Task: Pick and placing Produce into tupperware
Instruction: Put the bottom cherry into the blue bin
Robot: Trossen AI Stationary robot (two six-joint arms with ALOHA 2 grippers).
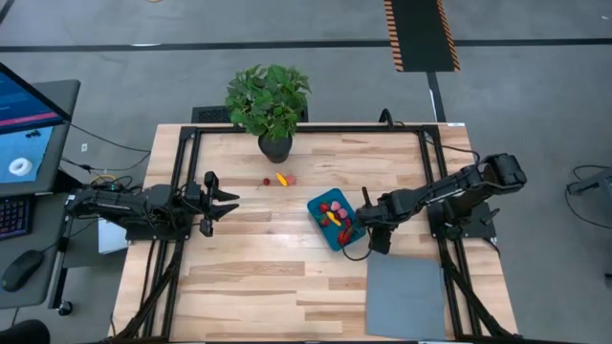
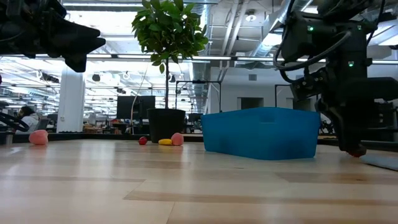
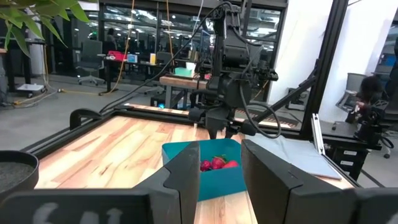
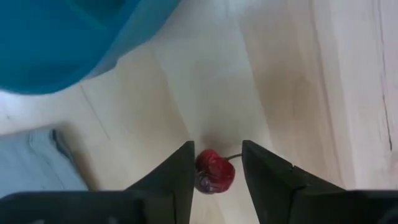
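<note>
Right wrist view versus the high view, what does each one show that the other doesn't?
Only the right wrist view shows a small dark-red stemmed piece lying on the wood between the right gripper jaws, which are open around it. Only the high view shows the potted plant, the left gripper, produce in the tub and three loose pieces. Both show the teal tub, grey mat and wooden table.
</note>
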